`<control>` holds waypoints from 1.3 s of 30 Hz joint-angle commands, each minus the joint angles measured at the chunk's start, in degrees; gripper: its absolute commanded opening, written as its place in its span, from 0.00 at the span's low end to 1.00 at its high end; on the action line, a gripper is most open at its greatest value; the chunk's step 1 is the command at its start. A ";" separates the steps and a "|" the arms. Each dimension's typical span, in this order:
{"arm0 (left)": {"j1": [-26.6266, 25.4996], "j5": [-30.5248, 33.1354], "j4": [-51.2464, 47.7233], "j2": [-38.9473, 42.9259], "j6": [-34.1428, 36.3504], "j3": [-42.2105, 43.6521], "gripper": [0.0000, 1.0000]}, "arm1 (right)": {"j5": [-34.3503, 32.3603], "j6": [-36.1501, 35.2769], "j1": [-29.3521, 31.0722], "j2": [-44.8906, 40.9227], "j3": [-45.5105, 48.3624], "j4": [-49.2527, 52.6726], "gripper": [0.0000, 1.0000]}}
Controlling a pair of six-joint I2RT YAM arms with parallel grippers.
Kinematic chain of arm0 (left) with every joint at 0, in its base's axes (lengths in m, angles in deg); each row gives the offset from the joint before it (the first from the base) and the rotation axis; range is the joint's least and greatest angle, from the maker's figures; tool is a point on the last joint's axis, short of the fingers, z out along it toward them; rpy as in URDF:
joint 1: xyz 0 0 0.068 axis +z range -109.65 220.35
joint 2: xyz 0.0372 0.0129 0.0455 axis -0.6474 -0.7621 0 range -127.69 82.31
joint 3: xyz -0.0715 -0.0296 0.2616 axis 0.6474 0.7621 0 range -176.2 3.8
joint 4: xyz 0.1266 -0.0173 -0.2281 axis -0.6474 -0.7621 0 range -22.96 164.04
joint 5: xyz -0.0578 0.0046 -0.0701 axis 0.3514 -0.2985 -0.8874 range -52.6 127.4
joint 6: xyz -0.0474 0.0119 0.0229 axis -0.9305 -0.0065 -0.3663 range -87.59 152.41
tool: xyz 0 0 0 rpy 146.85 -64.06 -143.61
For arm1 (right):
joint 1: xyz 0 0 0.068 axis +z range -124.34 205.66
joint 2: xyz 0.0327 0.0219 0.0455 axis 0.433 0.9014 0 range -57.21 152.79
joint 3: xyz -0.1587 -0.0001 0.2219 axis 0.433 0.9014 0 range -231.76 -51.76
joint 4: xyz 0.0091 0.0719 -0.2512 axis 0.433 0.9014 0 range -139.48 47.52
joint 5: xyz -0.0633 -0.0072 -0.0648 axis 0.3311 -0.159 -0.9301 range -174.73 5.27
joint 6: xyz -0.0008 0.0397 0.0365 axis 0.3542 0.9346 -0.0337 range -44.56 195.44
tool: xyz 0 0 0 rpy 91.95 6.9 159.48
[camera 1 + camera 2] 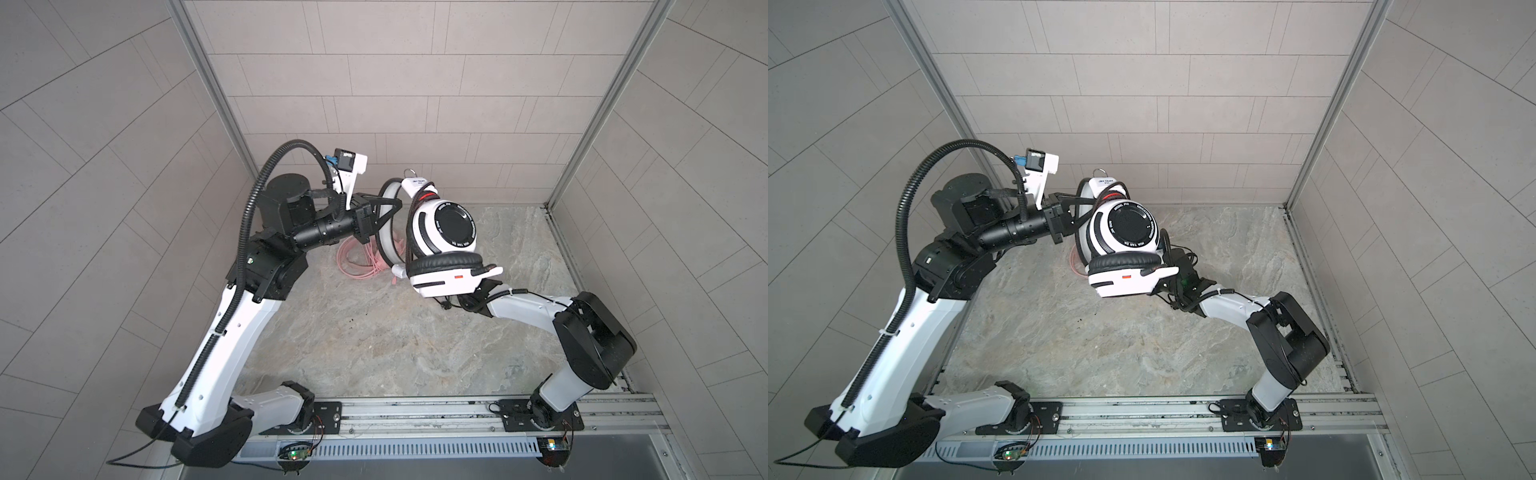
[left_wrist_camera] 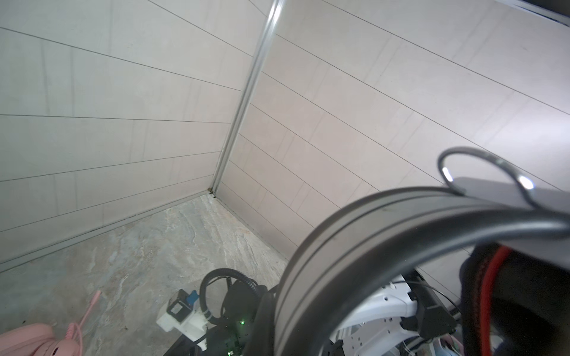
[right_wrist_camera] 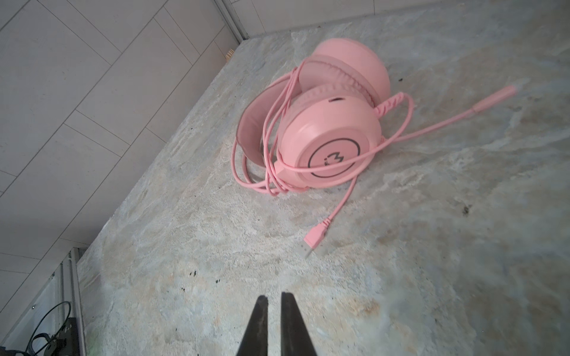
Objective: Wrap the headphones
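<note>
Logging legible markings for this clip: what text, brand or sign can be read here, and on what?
"MODEL PVI" and "HUA YAN DA", on the white-and-black headset, upper earcup ring; rest of ring blurred.
"JIH DUN", roughly, on its headband slider.
Pink headset: round earcup logo, no readable word.
Left wrist camera: label too small.

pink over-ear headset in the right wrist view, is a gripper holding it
No, the pink over-ear headset lies on the marbled tabletop, apart from the right gripper.
</note>
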 commanded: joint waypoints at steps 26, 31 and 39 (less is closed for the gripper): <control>4.18 69.81 -6.40 -1.24 -7.61 0.90 0.00 | -26.32 -4.15 23.80 -35.74 7.59 32.50 0.09; 5.11 70.63 -6.97 -3.51 -7.66 0.65 0.00 | -28.94 -5.42 25.99 -37.41 5.46 34.73 0.09; 5.83 71.99 -5.90 -5.16 -4.30 4.01 0.00 | -29.38 -9.81 26.84 -38.89 0.06 39.52 0.09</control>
